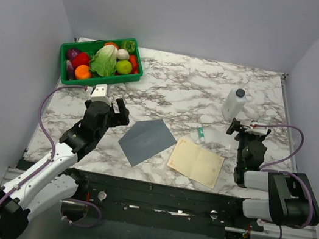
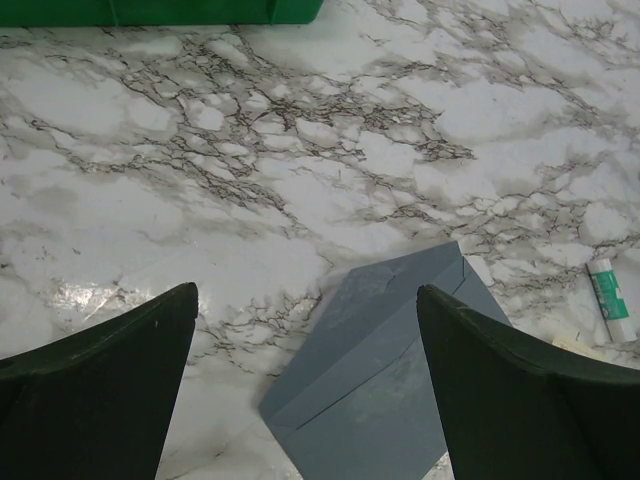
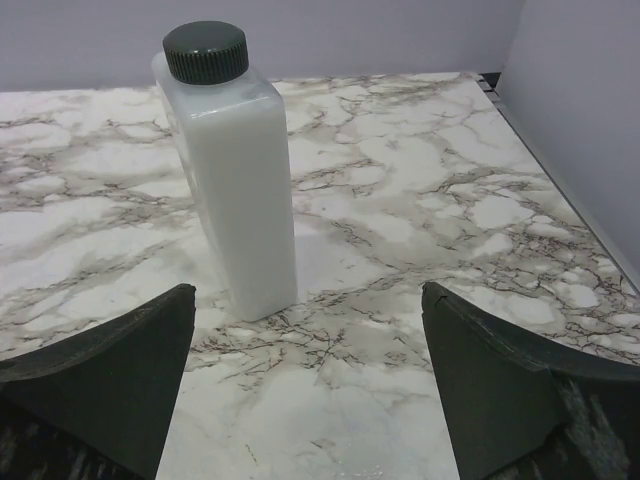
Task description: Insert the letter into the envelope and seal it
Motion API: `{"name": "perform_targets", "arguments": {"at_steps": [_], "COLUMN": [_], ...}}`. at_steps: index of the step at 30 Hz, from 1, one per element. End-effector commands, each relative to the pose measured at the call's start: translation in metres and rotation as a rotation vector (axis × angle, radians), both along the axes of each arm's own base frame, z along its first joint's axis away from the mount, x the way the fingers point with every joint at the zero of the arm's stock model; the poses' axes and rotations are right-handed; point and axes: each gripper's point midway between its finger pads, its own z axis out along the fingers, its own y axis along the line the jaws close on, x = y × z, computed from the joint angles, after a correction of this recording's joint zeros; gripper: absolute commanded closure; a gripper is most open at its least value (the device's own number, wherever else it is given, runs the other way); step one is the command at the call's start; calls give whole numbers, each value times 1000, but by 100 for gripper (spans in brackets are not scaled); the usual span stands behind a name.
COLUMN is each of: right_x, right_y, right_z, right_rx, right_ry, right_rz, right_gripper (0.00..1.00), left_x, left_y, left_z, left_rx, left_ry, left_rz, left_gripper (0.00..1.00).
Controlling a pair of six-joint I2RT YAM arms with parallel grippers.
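Far off to the upper left of the envelope point(image 1: 148, 141) I see a green basket point(image 1: 61, 64) full of toy vegetables, sitting at the back corner of the marbled worktop point(image 1: 196, 89). My left hand point(image 2: 305, 292) hovers just left of the envelope. Its fingers are spread wide and hold nothing. In its wrist view the envelope's near corner lies between and below the two fingertips, not touched by either.

The envelope itself is slate grey and lies flat near the middle of the worktop, turned like a diamond, with its folded seams facing up. I cannot tell whether its flap is tucked shut.

Just right of the envelope lies the letter point(image 1: 196, 162), a cream-tan sheet with a faint crease down its middle. It is flat and slightly askew, with its near corner close to the envelope's edge. I cannot tell if they touch.

Behind the letter, up and right of the envelope, a small white and green glue stick point(image 1: 201, 133) lies on its side. Further right and back stands a white bottle point(image 1: 234, 103) with a dark screw cap, upright.

My right hand point(image 3: 307, 290) is well right of the envelope, facing that bottle. It is fully open and empty.
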Motion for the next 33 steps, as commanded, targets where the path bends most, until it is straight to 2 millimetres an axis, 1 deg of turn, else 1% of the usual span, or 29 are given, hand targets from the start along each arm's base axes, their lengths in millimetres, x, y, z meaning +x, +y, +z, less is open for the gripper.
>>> {"name": "perform_targets", "arguments": {"at_steps": [1, 5, 9, 11, 12, 13, 14, 15, 16, 17, 18, 19, 20, 21, 22, 24, 25, 26, 27, 28, 29, 30, 31, 33], "right_x": [2, 2, 2, 0, -2, -8, -12, -16, -19, -18, -19, -27, -31, -36, -45, -53, -57, -66, -70, -74, -78, -85, -92, -97], "right_y": [-6, -6, -6, -4, -2, 9, 11, 14, 26, 32, 38, 48, 52, 54, 62, 59, 50, 43, 32, 12, 5, -1, -7, -4], "right_z": [10, 10, 11, 11, 17, 16, 21, 37, 30, 37, 36, 31, 32, 35, 41, 44, 35, 57, 59, 54, 58, 65, 60, 60], "right_rx": [3, 3, 5, -7, -18, -32, -53, -62, -80, -81, -78, -74, -49, -52, -62, -42, -13, 86, 151, 227, 366, 419, 436, 428], "right_ry": [-38, -38, -39, -46, -67, -72, -93, -139, -100, -95, -68, -9, -5, -16, -31, -27, 11, -66, -83, -62, -72, -88, -22, 17], "right_rz": [-30, -30, -29, -17, 2, 69, 85, 104, 172, 205, 235, 299, 322, 337, 391, 376, 319, 274, 211, 89, 31, -4, -55, -44], "right_gripper": [0, 0, 0, 0, 0, 0, 0, 0, 0, 0, 0, 0, 0, 0, 0, 0, 0, 0, 0, 0, 0, 0, 0, 0], "left_x": [0, -4, -8, -9, -10, -11, -11, -12, -12, -12, -12, -12, -11, -12, -11, -11, -11, -12, -12, -12, -11, -11, -11, -11], "left_y": [0, 1, 5, 1, -3, -4, -5, -5, -5, -6, -6, -6, -6, -7, -8, -14, -16, -20, -22, -24, -25, -28, -30, -37], "left_z": [14, 7, -1, -1, -1, 2, 4, 6, 8, 11, 12, 13, 17, 17, 19, 23, 24, 24, 24, 24, 25, 25, 25, 29], "left_rx": [-24, -18, -42, -50, -56, -61, -63, -62, -59, -58, -55, -51, -49, -48, -53, -61, -64, -69, -71, -73, -76, -78, -78, -95], "left_ry": [-25, 6, 41, 41, 46, 40, 36, 35, 29, 22, 20, 21, 15, 17, 16, 9, 6, 6, 8, 8, 9, 10, 12, 2], "left_rz": [10, 13, 53, 28, 6, -2, -10, -14, -19, -22, -26, -29, -31, -37, -43, -74, -87, -105, -117, -125, -132, -145, -157, -187], "left_gripper": [1, 1, 1, 1, 1, 1, 1, 1, 1, 1, 1, 1, 1, 1, 1, 1, 1, 1, 1, 1, 1, 1, 1, 1]}}
